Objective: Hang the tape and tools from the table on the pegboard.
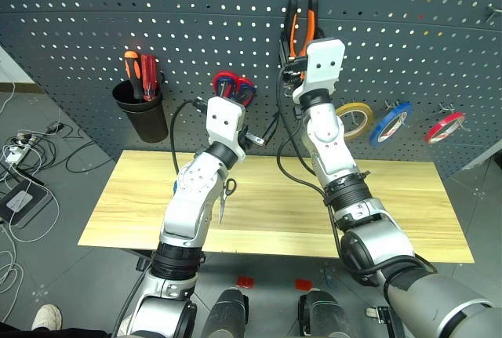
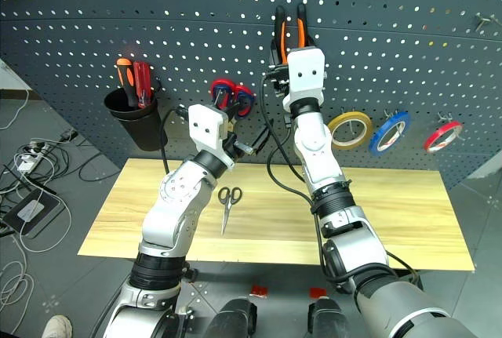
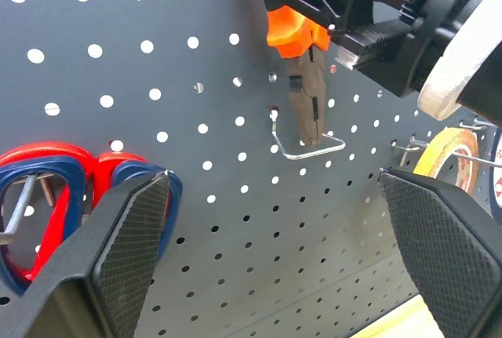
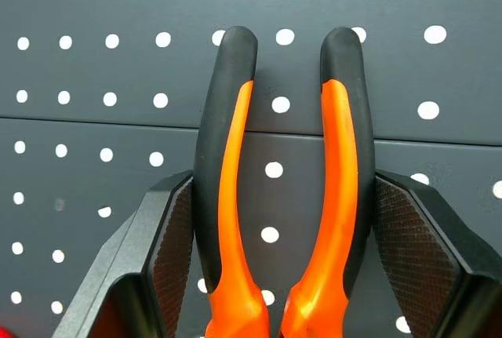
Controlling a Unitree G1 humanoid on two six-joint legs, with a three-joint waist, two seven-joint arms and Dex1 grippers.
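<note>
My right gripper is shut on the orange-and-black pliers, pressing both handles from outside. It holds them handles-up against the dark grey pegboard. The pliers' nose points down into a wire loop hook. My left gripper hangs open and empty just below and to the left, facing the board. Small black-handled scissors lie on the wooden table under my left arm. The yellow tape hangs on a hook to the right of my right arm.
A blue tape ring and a red tape ring hang right of the yellow one. Red-handled scissors hang on the board beside my left gripper. A black cup holding red and orange screwdrivers is mounted at the left.
</note>
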